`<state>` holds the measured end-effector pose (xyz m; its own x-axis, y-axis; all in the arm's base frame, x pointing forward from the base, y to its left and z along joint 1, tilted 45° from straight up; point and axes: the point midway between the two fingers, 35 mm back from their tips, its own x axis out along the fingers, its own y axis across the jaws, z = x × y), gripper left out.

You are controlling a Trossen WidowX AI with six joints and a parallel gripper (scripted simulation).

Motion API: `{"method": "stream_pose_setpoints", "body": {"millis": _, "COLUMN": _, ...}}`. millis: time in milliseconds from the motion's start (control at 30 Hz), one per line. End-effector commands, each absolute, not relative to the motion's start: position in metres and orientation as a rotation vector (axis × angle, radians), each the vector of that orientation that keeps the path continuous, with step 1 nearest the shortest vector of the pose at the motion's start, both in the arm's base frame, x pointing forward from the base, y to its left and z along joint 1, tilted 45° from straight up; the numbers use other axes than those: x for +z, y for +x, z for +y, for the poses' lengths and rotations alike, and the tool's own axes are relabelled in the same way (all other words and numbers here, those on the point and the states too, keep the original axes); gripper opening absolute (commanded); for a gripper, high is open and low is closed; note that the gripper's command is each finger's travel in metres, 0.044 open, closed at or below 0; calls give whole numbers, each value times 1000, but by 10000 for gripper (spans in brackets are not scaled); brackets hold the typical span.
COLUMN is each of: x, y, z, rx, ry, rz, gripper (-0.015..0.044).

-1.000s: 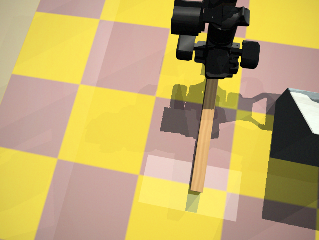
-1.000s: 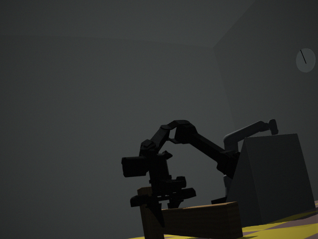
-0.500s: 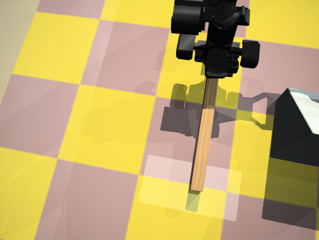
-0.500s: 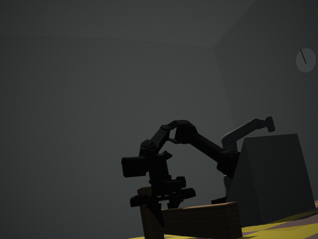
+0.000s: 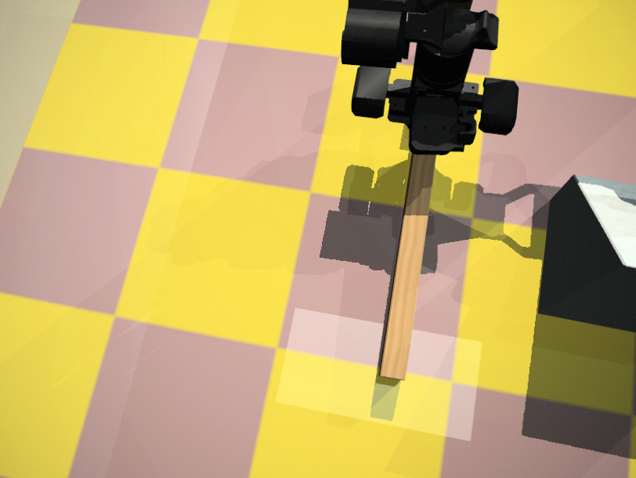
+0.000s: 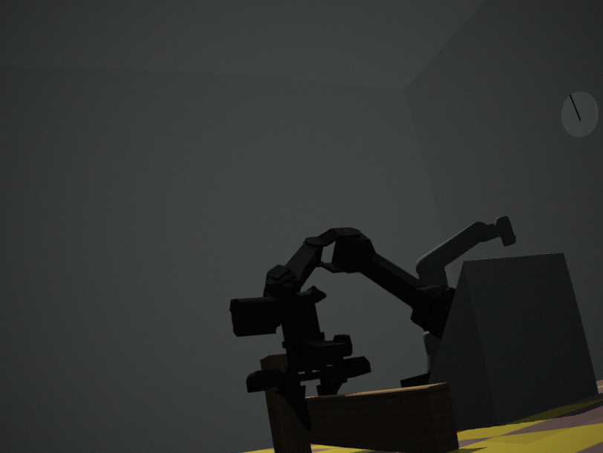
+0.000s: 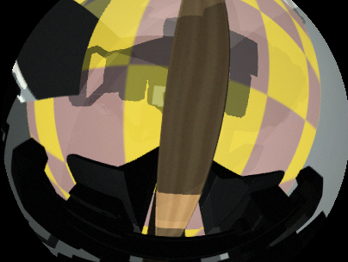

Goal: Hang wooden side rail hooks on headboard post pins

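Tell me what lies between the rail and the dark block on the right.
In the top view, only checkered floor and shadow separate the rail from the dark block.

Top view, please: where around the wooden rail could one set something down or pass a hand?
Left of the rail, the checkered floor lies bare to the frame's edge. Right, only a narrow strip separates it from the dark block. Crowded at the top, where the claw is shut on the rail.
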<state>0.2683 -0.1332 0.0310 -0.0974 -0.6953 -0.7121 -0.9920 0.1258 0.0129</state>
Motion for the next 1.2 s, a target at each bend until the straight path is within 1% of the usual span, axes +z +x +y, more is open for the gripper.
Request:
{"method": "stream_pose_setpoints", "body": {"millis": 0, "x": 34, "y": 271, "z": -133, "rx": 686, "ry": -1635, "rz": 1846, "gripper": 0}}
{"method": "stream_pose_setpoints", "body": {"millis": 1167, "x": 37, "y": 271, "z": -135, "rx": 685, "ry": -1635, "rz": 1846, "gripper": 0}}
